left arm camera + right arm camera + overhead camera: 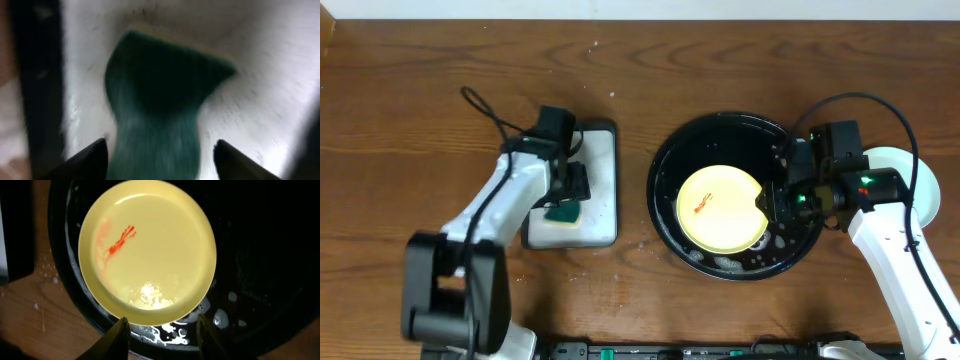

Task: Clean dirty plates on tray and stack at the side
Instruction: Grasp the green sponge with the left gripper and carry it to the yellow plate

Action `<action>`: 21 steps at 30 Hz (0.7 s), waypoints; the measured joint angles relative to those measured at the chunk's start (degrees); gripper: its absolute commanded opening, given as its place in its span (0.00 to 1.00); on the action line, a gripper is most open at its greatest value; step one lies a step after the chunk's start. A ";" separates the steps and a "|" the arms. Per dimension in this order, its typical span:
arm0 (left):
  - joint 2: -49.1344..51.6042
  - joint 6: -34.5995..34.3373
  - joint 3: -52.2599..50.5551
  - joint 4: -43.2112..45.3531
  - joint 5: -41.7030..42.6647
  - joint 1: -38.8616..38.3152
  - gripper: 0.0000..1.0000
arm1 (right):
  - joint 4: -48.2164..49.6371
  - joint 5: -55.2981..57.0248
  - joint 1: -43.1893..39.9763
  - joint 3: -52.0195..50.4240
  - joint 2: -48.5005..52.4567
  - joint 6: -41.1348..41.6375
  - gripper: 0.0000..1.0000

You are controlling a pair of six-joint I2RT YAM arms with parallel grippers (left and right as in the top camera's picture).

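A yellow plate (720, 208) (147, 250) with a red sauce smear (120, 241) lies in the round black tray (660, 170) (250, 255), among soap suds. My right gripper (775, 200) (162, 332) hovers open over the plate's right rim, with nothing between its fingers. A pale mint plate (923, 185) rests on the table right of the tray, partly hidden under the right arm. My left gripper (570, 192) (162, 152) is open low over a green sponge (561, 212) (160, 95). Its fingers straddle the sponge, with gaps on both sides.
The sponge lies in a small rectangular white tray (600, 190) (260, 60) with a black rim, left of the black tray. Suds and water (172, 330) pool along the black tray's near wall. Cables run over both arms.
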 measured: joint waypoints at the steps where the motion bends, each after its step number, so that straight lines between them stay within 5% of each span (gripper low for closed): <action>1: 1.62 0.15 0.00 1.05 -0.17 0.00 0.49 | -0.24 0.00 0.00 0.00 0.00 0.00 0.40; 3: 4.28 0.57 0.00 2.16 -0.22 0.00 0.37 | -0.59 -0.02 0.00 0.00 0.00 0.00 0.40; 5: 5.53 0.50 0.02 2.67 -0.17 0.00 0.08 | -0.68 -0.02 0.00 0.00 0.00 0.00 0.40; 11: 5.70 0.98 0.63 1.42 -0.17 0.33 0.07 | -0.74 -0.07 0.00 0.00 0.00 0.00 0.39; 12: 5.70 0.98 1.01 0.66 -0.09 0.33 0.09 | -0.81 -0.09 0.00 0.00 0.00 0.00 0.39; 14: 5.57 1.33 1.92 -1.31 0.42 0.31 0.42 | -1.14 -0.13 0.00 0.00 0.00 0.02 0.39; 16: 5.05 1.14 2.67 -3.04 1.27 0.28 0.64 | -1.36 -0.15 0.00 0.00 0.00 0.02 0.39; 21: 0.50 0.98 3.17 -6.34 1.86 0.20 0.72 | -2.19 -0.15 0.00 0.00 0.00 0.74 0.39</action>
